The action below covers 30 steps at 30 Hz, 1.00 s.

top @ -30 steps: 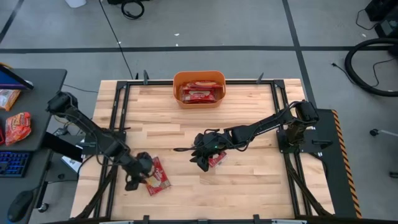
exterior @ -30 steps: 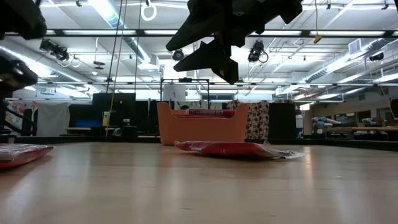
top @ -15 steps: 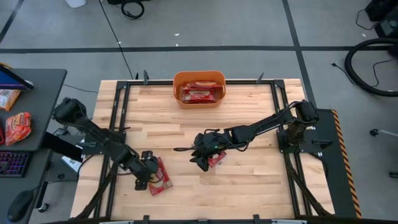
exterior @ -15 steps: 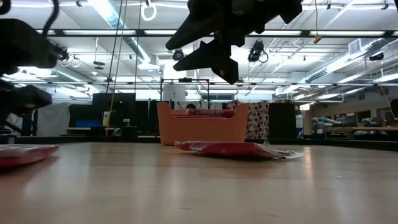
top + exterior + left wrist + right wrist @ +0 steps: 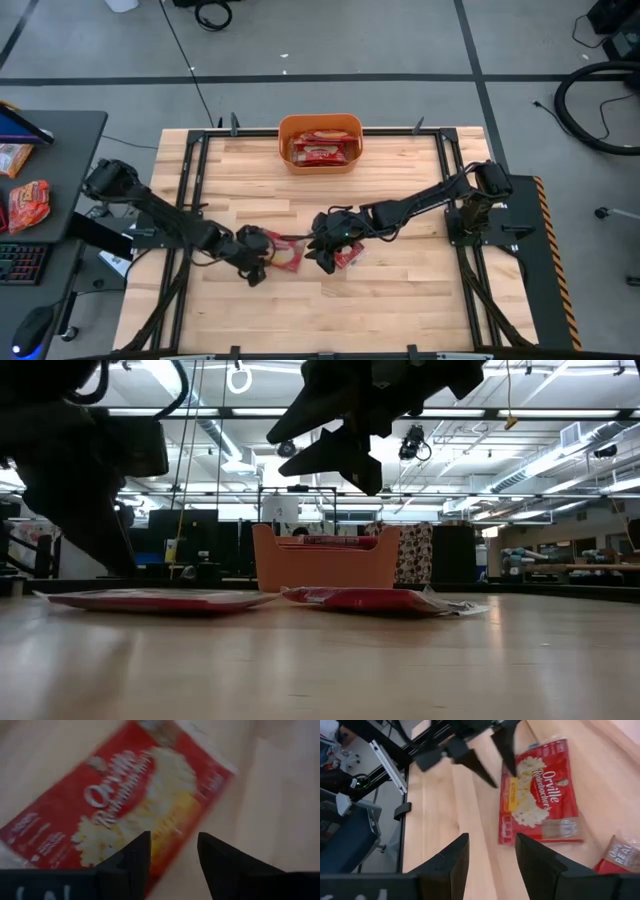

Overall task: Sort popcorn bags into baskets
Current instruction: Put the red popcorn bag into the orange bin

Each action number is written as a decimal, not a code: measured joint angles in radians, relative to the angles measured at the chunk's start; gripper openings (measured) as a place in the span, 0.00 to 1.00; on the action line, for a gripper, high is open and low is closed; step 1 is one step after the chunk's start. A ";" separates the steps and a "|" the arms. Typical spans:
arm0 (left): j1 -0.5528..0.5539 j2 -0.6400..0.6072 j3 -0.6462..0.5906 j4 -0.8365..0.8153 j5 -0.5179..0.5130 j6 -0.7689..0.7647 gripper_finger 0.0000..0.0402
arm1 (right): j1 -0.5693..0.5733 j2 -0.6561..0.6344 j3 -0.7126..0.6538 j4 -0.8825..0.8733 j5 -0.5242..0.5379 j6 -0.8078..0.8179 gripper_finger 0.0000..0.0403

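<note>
A red popcorn bag lies flat on the table's middle. My left gripper is open at the bag's left edge. My right gripper is open and hovers well above the table just right of that bag. Below it a second red packet lies flat. The orange basket stands at the far edge with red bags inside. My left gripper meets the popcorn bag at its left edge, slanting down from the table's left. One fingertip overlaps that edge; the other stands over bare wood beside it. The bag lies flat on the table. Whether the finger presses on it does not show.
A black frame borders the wooden table. A side table on the left holds an orange-red crinkled snack packet. Bare wood lies between the two packets and the basket.
My left gripper has moved from the table's near-left part toward the right and a little toward the far edge. The popcorn bag has slid along the table with it and turned about, and now lies beside the right gripper.
</note>
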 joint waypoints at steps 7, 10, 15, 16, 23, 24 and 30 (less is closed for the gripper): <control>0.007 -0.096 0.002 -0.041 0.126 0.137 0.41 | -0.024 0.000 0.000 0.002 0.000 0.013 0.41; -0.015 -0.109 0.002 -0.114 0.087 0.203 0.41 | -0.033 0.000 0.000 0.004 0.000 0.020 0.41; -0.091 -0.097 0.002 -0.186 -0.070 0.330 0.41 | -0.038 0.000 0.000 0.011 0.002 0.033 0.41; -0.108 -0.095 0.002 -0.182 -0.090 0.365 0.41 | -0.038 0.000 0.000 0.010 0.002 0.039 0.41; -0.205 -0.044 0.003 -0.107 -0.236 0.605 0.41 | -0.038 0.000 0.000 0.015 0.009 0.053 0.41; -0.206 -0.032 0.003 -0.109 -0.245 0.617 0.41 | -0.038 0.000 0.000 0.016 0.009 0.054 0.41; -0.206 0.042 0.003 -0.116 -0.243 0.626 0.41 | -0.038 0.000 0.000 0.016 0.009 0.068 0.41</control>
